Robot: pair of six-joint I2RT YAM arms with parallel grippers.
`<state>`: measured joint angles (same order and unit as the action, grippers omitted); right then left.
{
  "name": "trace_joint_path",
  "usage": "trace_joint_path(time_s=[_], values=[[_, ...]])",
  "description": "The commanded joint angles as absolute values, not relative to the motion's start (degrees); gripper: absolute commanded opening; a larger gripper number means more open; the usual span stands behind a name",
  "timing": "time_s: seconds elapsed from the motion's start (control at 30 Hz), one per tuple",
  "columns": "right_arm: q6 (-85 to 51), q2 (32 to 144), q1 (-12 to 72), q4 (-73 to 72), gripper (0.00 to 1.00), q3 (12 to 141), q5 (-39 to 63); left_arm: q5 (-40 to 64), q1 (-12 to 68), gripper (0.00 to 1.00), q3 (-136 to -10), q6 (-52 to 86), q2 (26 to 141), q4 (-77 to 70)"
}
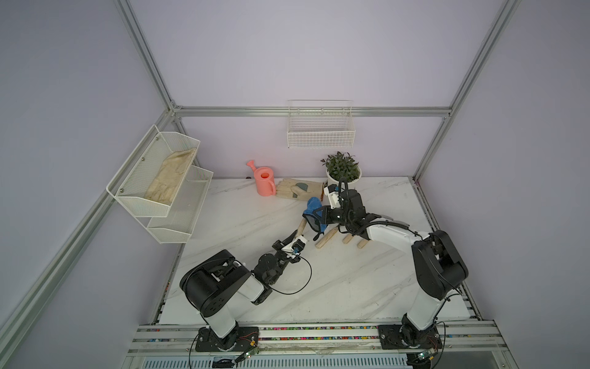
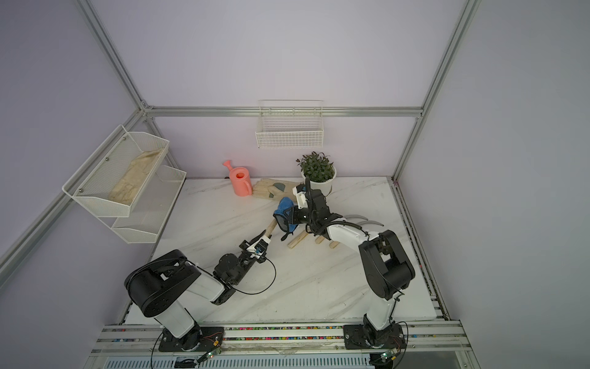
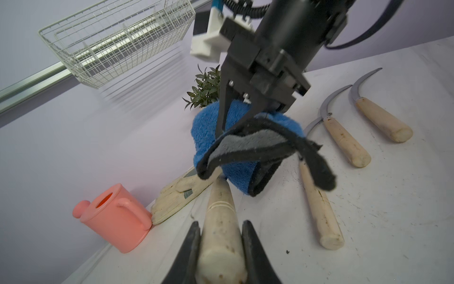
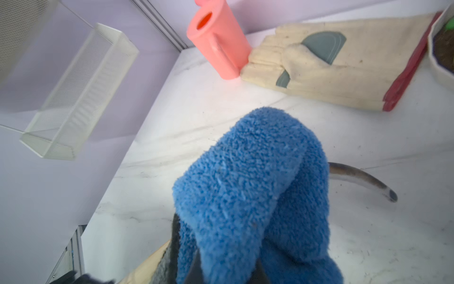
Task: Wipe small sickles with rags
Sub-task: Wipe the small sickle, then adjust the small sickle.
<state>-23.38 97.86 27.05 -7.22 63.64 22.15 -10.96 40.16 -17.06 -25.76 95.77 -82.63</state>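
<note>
R pincer (image 3: pixel 231 129) w/ rag (image 3: pixel 208 127) on sickle (image 3: pixel 219 216)

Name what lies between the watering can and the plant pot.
A beige glove, touching the can; both top views show it.

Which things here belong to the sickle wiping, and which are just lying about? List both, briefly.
Job: sickle, its handle shut in the left claw; blue rag, held by the right claw against that sickle; three more sickles on the table.
Lying about: pink watering can; beige glove on the table; potted plant; wire basket; mesh shelf holding another glove.
</note>
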Motion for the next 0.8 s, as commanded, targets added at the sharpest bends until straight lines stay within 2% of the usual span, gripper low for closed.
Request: trace_joint_path(time_s=[0.0, 0.13, 0.3, 0.4, 0.6, 0.77], values=[[-23.3, 90.4, 26.2, -10.0, 0.00, 58.4, 21.0, -14.5, 39.3, 0.00, -19.8, -16.3, 92.4, -84.4], [-24.4, 83.2, 26.2, -9.9, 0.00, 52.5, 15.1, -16.1, 37.2, 0.00, -23.1, -6.8, 87.8, -72.5], [-26.1, 78.8, 27.4, -12.2, 0.00, 46.1, 14.0, -14.9, 33.6, 0.00, -36.2, 6.9, 81.5, -37.9], [-26.5, 79.0, 30.0, -13.4, 0.00, 44.9, 12.5, -11.7, 32.4, 0.00, -37.5, 14.5, 78.0, -35.5], [-28.0, 85.3, 34.2, -17.4, 0.00, 46.8, 12.0, -3.2, 30.7, 0.00, -45.4, 27.5, 77.6, -19.2], [-29.5, 92.2, 35.7, -21.8, 0.00, 50.6, 11.6, 9.6, 30.7, 0.00, -43.1, 31.8, 77.4, -23.7]])
